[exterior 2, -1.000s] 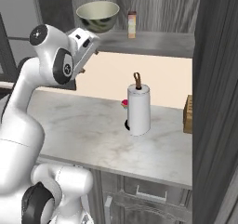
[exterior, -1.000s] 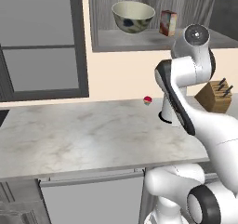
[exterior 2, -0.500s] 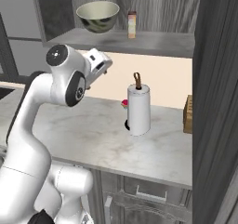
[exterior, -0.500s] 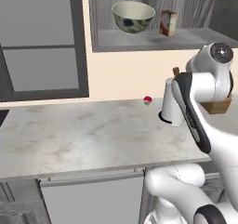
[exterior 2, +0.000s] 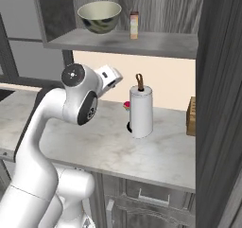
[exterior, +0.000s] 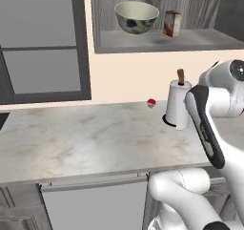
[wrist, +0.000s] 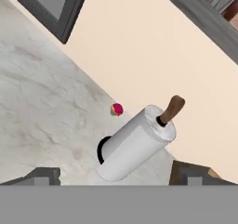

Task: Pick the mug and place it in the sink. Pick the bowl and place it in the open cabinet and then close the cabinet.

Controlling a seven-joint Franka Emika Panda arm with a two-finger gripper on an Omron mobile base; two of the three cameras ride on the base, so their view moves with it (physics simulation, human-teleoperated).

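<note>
The bowl (exterior: pixel 137 17) is round and cream, with dark blue blotches on its outer wall. It stands upright on the grey shelf of the open cabinet (exterior: pixel 157 41), left of a small carton (exterior: pixel 172 24). Below, on my desk (exterior: pixel 86 138), stand a paper towel roll (exterior: pixel 178 105) and a small cupcake with a red top (exterior: pixel 151 102). My jaws (wrist: pixel 114 176) are spread wide, holding nothing.

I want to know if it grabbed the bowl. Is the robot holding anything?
No, nothing is held. The gripper has open jaws with nothing between them, and the bowl sits on the cabinet shelf.
</note>
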